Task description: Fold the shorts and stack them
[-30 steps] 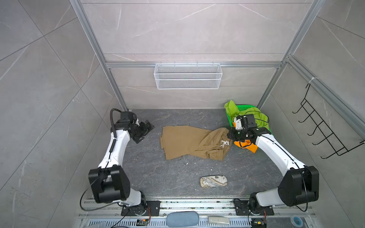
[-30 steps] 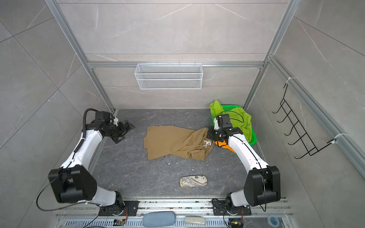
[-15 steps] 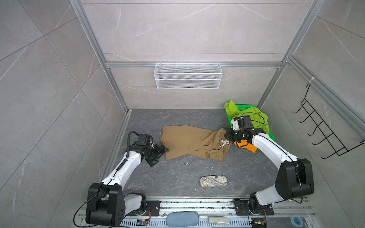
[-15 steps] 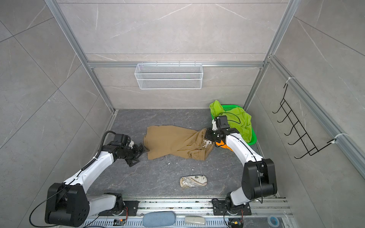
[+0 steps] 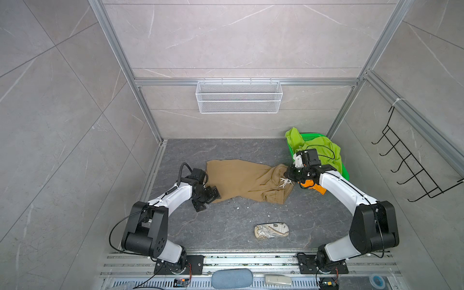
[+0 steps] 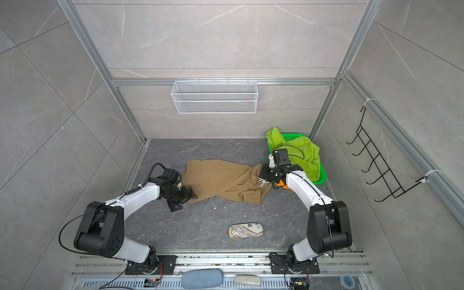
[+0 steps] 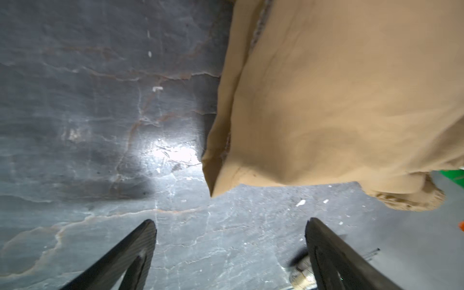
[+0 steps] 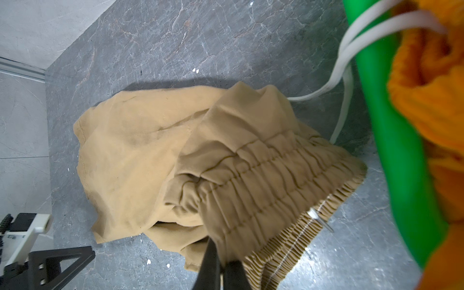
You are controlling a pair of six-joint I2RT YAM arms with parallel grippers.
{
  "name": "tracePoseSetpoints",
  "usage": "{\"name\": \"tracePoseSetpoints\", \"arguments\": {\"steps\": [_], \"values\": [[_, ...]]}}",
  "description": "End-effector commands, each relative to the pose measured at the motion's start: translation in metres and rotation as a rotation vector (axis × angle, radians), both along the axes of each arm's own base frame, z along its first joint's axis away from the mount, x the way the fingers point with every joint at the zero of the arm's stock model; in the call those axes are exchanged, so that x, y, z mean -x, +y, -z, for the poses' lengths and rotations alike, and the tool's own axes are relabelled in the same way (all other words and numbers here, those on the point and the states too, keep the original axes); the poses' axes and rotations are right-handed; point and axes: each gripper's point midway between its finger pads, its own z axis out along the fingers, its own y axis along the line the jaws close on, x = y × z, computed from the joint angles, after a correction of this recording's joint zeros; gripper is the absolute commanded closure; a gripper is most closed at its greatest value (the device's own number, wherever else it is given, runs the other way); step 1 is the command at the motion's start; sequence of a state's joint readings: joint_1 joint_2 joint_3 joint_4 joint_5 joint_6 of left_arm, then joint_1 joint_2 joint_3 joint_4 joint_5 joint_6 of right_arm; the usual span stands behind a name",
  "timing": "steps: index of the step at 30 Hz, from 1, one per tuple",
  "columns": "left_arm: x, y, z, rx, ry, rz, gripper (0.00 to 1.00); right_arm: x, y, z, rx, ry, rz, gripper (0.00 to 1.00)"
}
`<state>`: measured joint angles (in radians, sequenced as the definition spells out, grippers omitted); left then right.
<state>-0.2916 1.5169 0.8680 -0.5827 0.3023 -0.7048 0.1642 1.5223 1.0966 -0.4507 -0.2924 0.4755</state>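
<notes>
in both top views the tan shorts (image 5: 241, 178) lie spread on the floor (image 5: 226, 226) with the long axis running across the view: leg hems toward the left arm, waistband toward the right arm. the left gripper (image 5: 208, 200) sits low at the near hem corner with jaws apart; whether it touches the cloth cannot be told here. the right gripper (image 5: 288, 173) is closed on the far end of the waistband. the lime green shorts (image 5: 324, 150) drape over the basket (image 5: 311, 137); the orange shorts (image 5: 315, 187) show partly beneath the right arm. a pouch (image 5: 271, 231) lies well apart, nearer the arm bases. left wrist view: the fingers (image 7: 140, 241) stand wide apart over bare floor; the hem corner lies straight ahead of the gap, not yet between them. right wrist view: the jaws are pinched together on the elastic waistband, which appears raised. judgement: the next move is an advance of the left gripper onto that corner; the left arm is nearer.
</notes>
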Motion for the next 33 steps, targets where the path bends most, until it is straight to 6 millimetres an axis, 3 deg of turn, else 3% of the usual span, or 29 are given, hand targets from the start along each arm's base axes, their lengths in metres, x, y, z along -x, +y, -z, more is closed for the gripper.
{"name": "tracePoseSetpoints", "arguments": {"steps": [1, 5, 8, 13, 17, 18, 23, 25, 29, 33], "values": [[-0.011, 0.0, -0.003, -0.053, -0.037, 0.043, 0.07, 0.003, 0.002, -0.002, 0.002, -0.008, -0.005, 1.0], [-0.014, -0.006, 0.005, -0.057, -0.031, 0.056, 0.11, 0.003, 0.002, 0.0, 0.005, -0.005, -0.007, 1.0], [-0.023, -0.011, 0.012, -0.053, -0.041, 0.059, 0.24, 0.003, 0.002, 0.001, 0.001, -0.006, -0.003, 1.0], [-0.036, -0.015, 0.021, -0.062, -0.048, 0.062, 0.59, 0.003, 0.002, -0.005, -0.007, -0.018, -0.003, 1.0], [-0.045, -0.017, 0.012, -0.064, -0.064, 0.076, 0.95, 0.005, 0.0, -0.011, 0.012, -0.027, -0.007, 1.0], [-0.048, -0.017, 0.004, -0.064, -0.071, 0.086, 1.0, 0.006, -0.002, -0.014, 0.018, -0.029, -0.007, 1.0], [-0.056, -0.009, -0.059, 0.024, -0.162, 0.054, 1.0, 0.009, -0.008, -0.044, 0.053, -0.086, -0.02, 1.0], [-0.06, 0.01, -0.091, 0.075, -0.222, -0.016, 1.0, 0.01, -0.009, -0.063, 0.065, -0.136, -0.034, 1.0], [-0.068, 0.068, -0.144, 0.161, -0.345, -0.202, 1.0, 0.008, -0.016, -0.098, 0.107, -0.234, -0.04, 1.0], [-0.08, 0.106, -0.172, 0.258, -0.415, -0.336, 1.0, 0.0, -0.013, -0.134, 0.065, -0.33, -0.03, 1.0]]}}
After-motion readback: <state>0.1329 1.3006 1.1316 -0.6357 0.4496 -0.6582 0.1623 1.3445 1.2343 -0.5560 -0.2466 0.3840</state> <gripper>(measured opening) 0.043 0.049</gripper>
